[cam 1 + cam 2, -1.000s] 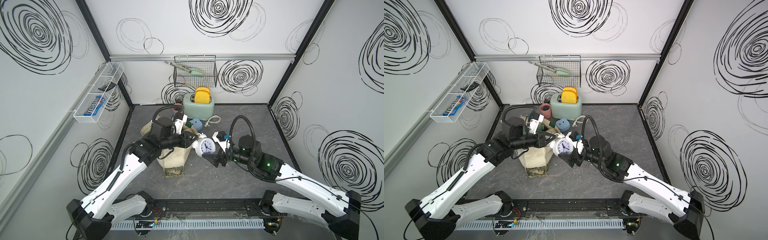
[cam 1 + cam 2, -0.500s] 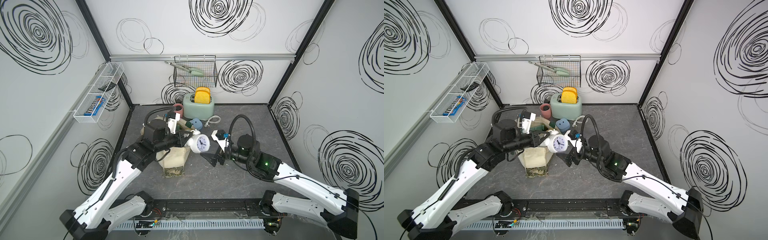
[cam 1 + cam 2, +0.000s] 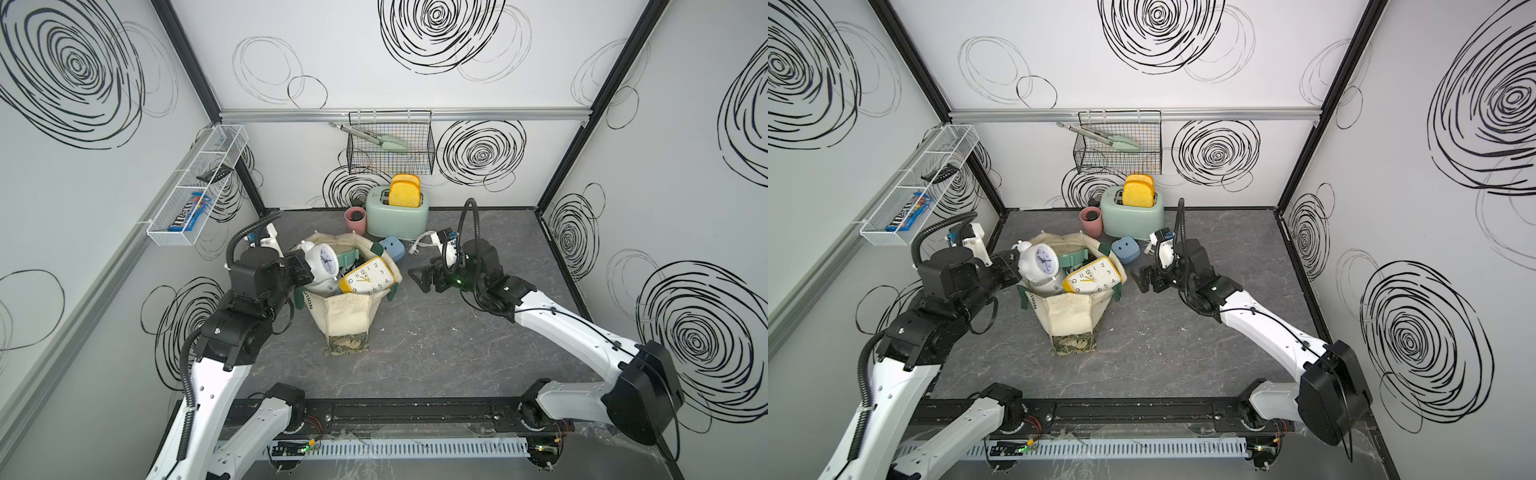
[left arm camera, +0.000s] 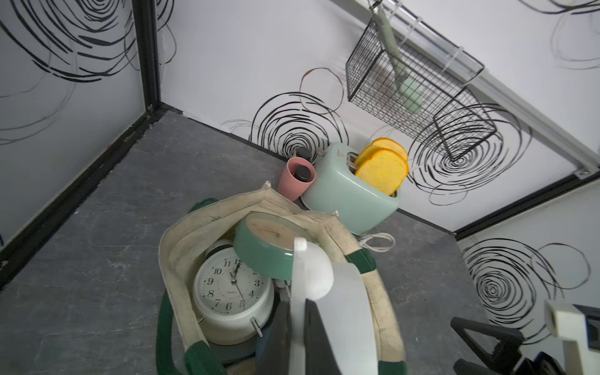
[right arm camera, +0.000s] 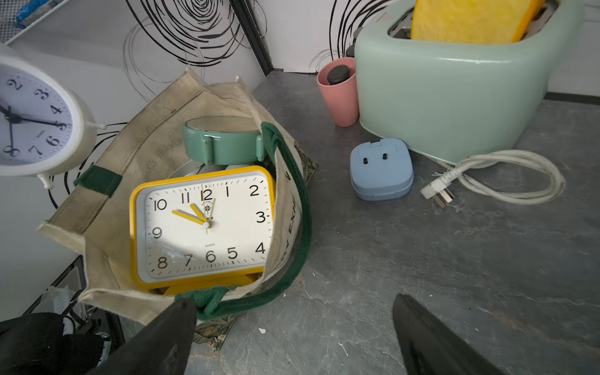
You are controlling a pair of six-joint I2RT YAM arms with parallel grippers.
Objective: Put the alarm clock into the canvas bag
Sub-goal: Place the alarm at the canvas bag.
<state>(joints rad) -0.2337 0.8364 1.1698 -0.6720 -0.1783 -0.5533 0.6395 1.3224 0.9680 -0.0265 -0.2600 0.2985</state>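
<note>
White walls scrawled with black swirls close in a dark grey marbled surface (image 3: pixel 457 340). At centre frame in both top views stands the canvas bag (image 3: pixel 347 316), cream with dark green handles and a leafy base, its mouth gaping. Inside it lie a yellow rectangular clock (image 3: pixel 368 276), face up, and a mint green round clock (image 3: pixel 347 257). The left wrist view shows a cream round clock (image 4: pixel 232 289) deeper down.

The white alarm clock (image 3: pixel 322 264) hangs at the left rim of the bag's mouth, its face tilted up and to the right. The left gripper (image 3: pixel 306 272) is clamped on it from the left, fingers drawn tight on a thin white part at the clock's top. Whether the clock touches the rim I cannot tell.

The right gripper (image 3: pixel 422 279) sits just right of the bag, low over the surface, its fingers spread wide and holding nothing.

Behind the bag, toward the upper middle, stand a mint toaster (image 3: pixel 397 216) with yellow toast (image 3: pixel 405 193), a pink cup (image 3: pixel 355 219) and a small blue case (image 3: pixel 392 247).
</note>
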